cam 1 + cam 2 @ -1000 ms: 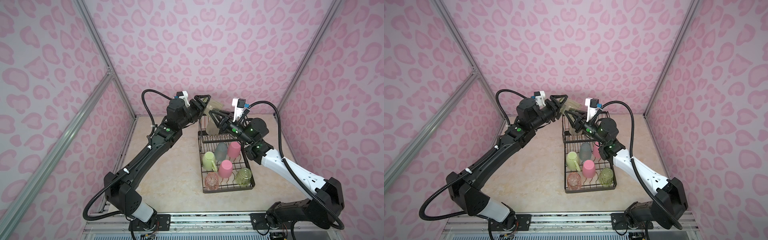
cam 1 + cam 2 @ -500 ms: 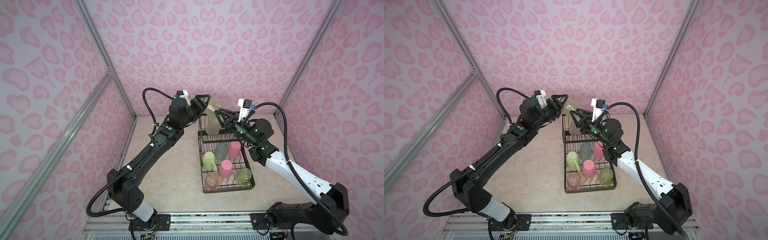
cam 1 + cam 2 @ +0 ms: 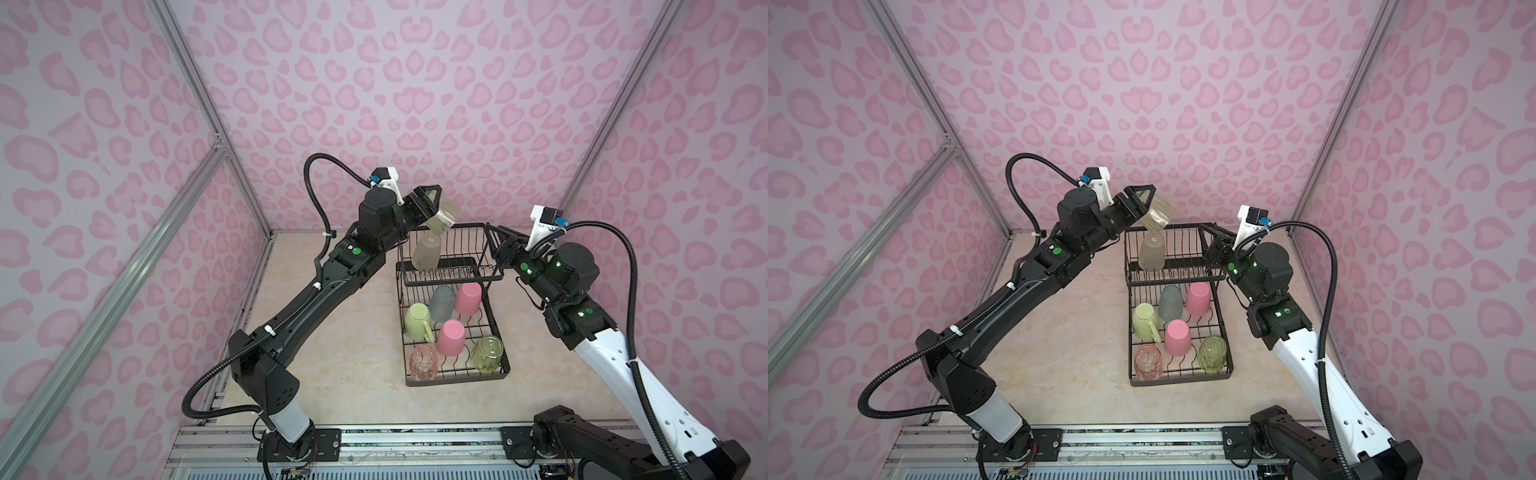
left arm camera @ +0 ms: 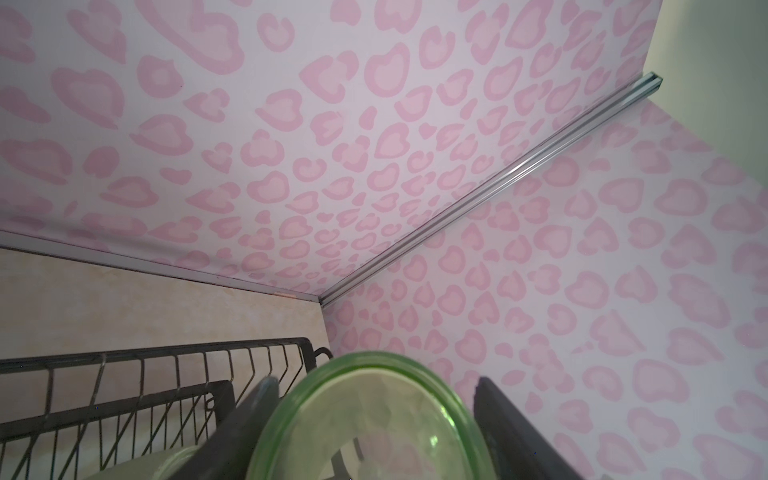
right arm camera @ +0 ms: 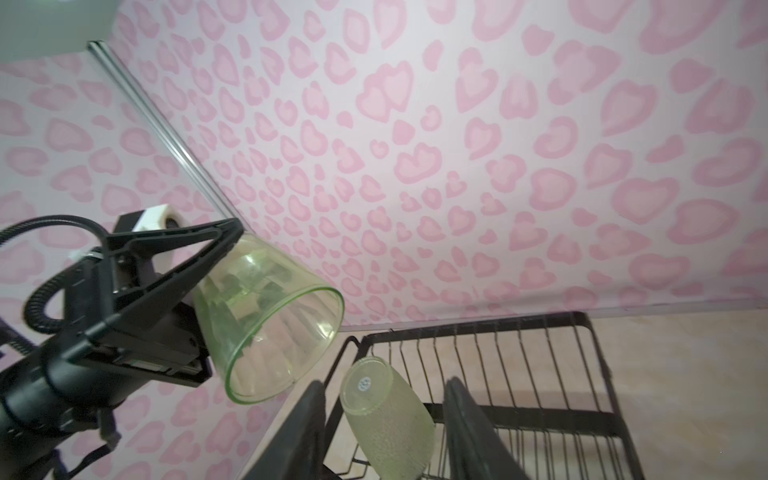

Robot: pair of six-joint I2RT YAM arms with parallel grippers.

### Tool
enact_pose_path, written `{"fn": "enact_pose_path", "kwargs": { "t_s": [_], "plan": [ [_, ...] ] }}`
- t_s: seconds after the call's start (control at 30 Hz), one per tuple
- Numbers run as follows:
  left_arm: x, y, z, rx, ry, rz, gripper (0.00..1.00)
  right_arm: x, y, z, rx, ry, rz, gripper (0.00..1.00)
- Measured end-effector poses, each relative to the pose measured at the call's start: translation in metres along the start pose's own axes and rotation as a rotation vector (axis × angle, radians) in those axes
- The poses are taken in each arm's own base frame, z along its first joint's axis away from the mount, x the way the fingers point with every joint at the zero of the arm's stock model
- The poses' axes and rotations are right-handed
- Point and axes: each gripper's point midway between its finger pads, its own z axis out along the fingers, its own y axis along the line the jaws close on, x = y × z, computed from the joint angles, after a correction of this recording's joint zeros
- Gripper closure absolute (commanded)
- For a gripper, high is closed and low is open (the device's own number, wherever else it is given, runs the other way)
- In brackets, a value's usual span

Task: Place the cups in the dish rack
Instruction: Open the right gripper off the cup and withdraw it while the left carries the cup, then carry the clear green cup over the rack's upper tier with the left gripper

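6 cups [image 3: 451, 337] in dish rack's [image 3: 457, 377] lower tray [image 3: 500, 332], 1 frosted tumbler [image 3: 427, 252] in raised basket [image 3: 465, 226], 1 green glass [image 3: 445, 216] clamped in L gripper [image 3: 435, 201] (tilted), R gripper [image 3: 492, 243] jaws apart, empty.

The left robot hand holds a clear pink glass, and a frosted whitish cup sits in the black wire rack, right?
No, the clear glass in the left gripper is green, not pink; the right wrist view shows it. The frosted whitish cup does sit in the black wire rack.
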Motion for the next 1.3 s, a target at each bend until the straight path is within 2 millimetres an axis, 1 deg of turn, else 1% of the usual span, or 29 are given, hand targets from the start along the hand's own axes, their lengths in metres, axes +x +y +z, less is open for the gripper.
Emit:
{"fn": "enact_pose_path", "kwargs": {
  "t_s": [0.07, 0.17, 0.33, 0.43, 0.57, 0.7, 0.8, 0.93, 1.17, 1.3],
  "plan": [
    [0.01, -0.002, 0.007, -0.02, 0.014, 0.055, 0.43, 0.005, -0.02, -0.007, 0.092, 0.027, -0.008, 0.55],
    [0.022, -0.004, 0.016, -0.05, 0.025, 0.138, 0.43, 0.016, -0.043, -0.019, 0.201, 0.078, -0.022, 0.55],
    [0.045, -0.016, 0.031, -0.083, 0.042, 0.288, 0.43, 0.031, -0.074, -0.042, 0.334, 0.114, -0.037, 0.55],
    [0.06, -0.021, 0.039, -0.104, 0.05, 0.377, 0.43, 0.043, -0.088, -0.054, 0.381, 0.135, -0.033, 0.55],
    [0.081, -0.028, 0.05, -0.134, 0.056, 0.493, 0.43, 0.058, -0.099, -0.066, 0.42, 0.162, -0.031, 0.55],
    [0.099, -0.03, 0.06, -0.171, 0.058, 0.6, 0.43, 0.071, -0.111, -0.077, 0.468, 0.18, -0.02, 0.55],
    [0.106, -0.021, 0.066, -0.213, 0.057, 0.652, 0.43, 0.084, -0.118, -0.083, 0.492, 0.208, -0.01, 0.55],
    [0.114, -0.008, 0.071, -0.273, 0.056, 0.721, 0.43, 0.092, -0.123, -0.09, 0.506, 0.223, -0.009, 0.55],
    [0.129, 0.005, 0.079, -0.324, 0.058, 0.805, 0.42, 0.1, -0.127, -0.095, 0.513, 0.228, -0.002, 0.55],
    [0.132, 0.014, 0.085, -0.348, 0.05, 0.824, 0.42, 0.103, -0.126, -0.097, 0.505, 0.229, 0.0, 0.55]
  ]
}}
